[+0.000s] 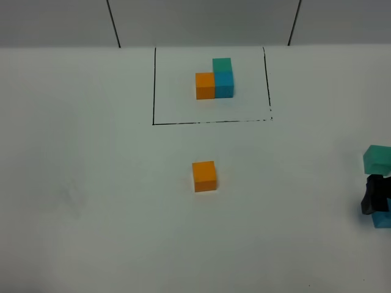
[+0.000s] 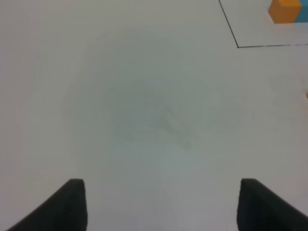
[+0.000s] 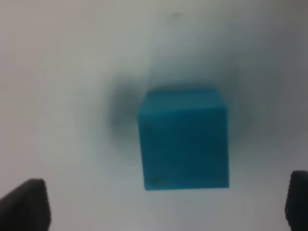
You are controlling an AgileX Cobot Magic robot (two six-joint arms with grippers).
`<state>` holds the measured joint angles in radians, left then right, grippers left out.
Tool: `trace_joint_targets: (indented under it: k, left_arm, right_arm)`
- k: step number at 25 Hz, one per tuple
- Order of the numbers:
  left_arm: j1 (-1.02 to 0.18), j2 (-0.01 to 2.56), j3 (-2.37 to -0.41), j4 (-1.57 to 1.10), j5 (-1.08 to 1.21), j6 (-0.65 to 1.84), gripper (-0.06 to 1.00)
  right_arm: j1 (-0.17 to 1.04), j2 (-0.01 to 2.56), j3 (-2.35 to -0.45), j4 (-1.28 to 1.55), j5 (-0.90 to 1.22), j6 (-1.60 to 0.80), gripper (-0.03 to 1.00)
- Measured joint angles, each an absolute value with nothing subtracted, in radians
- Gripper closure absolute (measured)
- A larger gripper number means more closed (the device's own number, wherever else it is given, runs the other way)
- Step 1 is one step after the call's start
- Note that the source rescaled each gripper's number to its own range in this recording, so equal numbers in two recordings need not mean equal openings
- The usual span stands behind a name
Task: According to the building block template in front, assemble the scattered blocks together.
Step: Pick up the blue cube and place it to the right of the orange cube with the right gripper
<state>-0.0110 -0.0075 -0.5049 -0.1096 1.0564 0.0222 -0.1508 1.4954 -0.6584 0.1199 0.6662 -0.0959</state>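
Observation:
The building block template (image 1: 215, 79) sits at the back inside a thin black rectangle: orange beside blue, teal-green behind the blue. Its orange cube (image 2: 285, 10) also shows in the left wrist view. Of the scattered blocks, the orange one (image 1: 204, 176) lies alone mid-table. The teal-green one (image 1: 377, 159) is at the right edge. The blue one (image 1: 383, 220) (image 3: 184, 139) rests on the table under my right gripper (image 1: 374, 195) (image 3: 161, 204), which is open, its fingertips (image 3: 24, 204) wide of the cube and not touching it. My left gripper (image 2: 161, 207) is open over bare table, holding nothing.
The white table (image 1: 91, 195) runs back to a grey wall. The template's black rectangle line (image 1: 211, 122) crosses the table behind the orange block, and its corner (image 2: 237, 46) shows in the left wrist view.

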Motion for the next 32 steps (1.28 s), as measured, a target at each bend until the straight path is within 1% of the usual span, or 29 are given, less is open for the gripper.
trace_joint_targets:
  k: [9, 10, 12, 14, 16, 17, 18, 19, 20, 22, 24, 30, 32]
  left_arm:
    - [-0.011, -0.007, -0.505, -0.11, 1.056, 0.021, 0.53]
    - [-0.011, -0.007, -0.505, -0.11, 1.056, 0.021, 0.53]
    - [-0.011, -0.007, -0.505, -0.11, 1.056, 0.021, 0.53]
    - [-0.011, -0.007, -0.505, -0.11, 1.056, 0.021, 0.53]
    - [-0.011, -0.007, -0.505, -0.11, 1.056, 0.021, 0.53]
    - [-0.011, -0.007, -0.505, -0.11, 1.056, 0.021, 0.53]
    - [-0.011, -0.007, -0.505, -0.11, 1.056, 0.021, 0.53]
    - [-0.011, -0.007, -0.505, -0.11, 1.056, 0.021, 0.53]
    - [-0.011, -0.007, -0.505, -0.11, 1.056, 0.021, 0.53]
    - [-0.011, -0.007, -0.505, -0.11, 1.056, 0.021, 0.53]
    - [-0.011, -0.007, -0.505, -0.11, 1.056, 0.021, 0.53]
    - [-0.011, -0.007, -0.505, -0.11, 1.056, 0.021, 0.53]
    - [-0.011, -0.007, -0.505, -0.11, 1.056, 0.021, 0.53]
  right_arm:
    - [-0.151, 1.589, -0.659, 0.119, 0.609, -0.103, -0.02]
    - [-0.151, 1.598, -0.659, 0.119, 0.609, -0.103, 0.01]
    - [-0.151, 1.621, -0.659, 0.119, 0.61, -0.103, 0.1]
    - [-0.151, 1.64, -0.659, 0.119, 0.611, -0.103, 0.26]
    - [-0.151, 1.65, -0.659, 0.119, 0.612, -0.113, 0.48]
    - [-0.149, 1.65, -0.659, 0.119, 0.613, -0.118, 0.64]
    - [-0.146, 1.65, -0.659, 0.115, 0.613, -0.125, 0.84]
    - [-0.135, 1.648, -0.664, 0.108, 0.615, -0.131, 0.95]
    - [-0.124, 1.642, -0.668, 0.099, 0.618, -0.139, 0.93]
    - [-0.087, 1.623, -0.69, 0.084, 0.641, -0.157, 0.93]
    - [-0.022, 1.603, -0.74, 0.049, 0.694, -0.208, 0.93]
    - [0.285, 1.607, -0.965, -0.084, 0.915, -0.521, 0.93]
    - [0.349, 1.651, -1.036, -0.129, 0.953, -0.6, 0.93]
